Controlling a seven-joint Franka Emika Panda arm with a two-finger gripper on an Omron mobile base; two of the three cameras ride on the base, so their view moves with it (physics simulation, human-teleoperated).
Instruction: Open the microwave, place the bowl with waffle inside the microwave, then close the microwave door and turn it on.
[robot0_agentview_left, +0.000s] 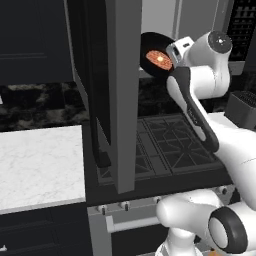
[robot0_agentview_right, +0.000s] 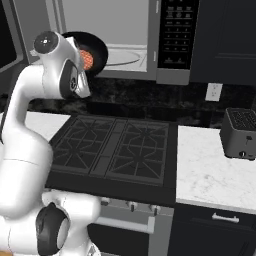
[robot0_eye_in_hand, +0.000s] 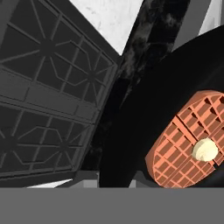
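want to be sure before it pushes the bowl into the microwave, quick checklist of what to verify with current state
1. Microwave door swung open: ok.
2. Microwave cavity free of other things: ok for the part that shows.
3. Bowl lifted above the stove, near the opening: ok.
4. Bowl level: not ok, it is tilted steeply.
5. Waffle in the bowl: ok.
6. Gripper firmly shut on the bowl's rim: ok.

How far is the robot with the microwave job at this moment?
Done: the microwave door stands open. In hand: the bowl with the waffle is lifted, strongly tilted, at the mouth of the microwave. Left: set it inside, close the door, turn it on.
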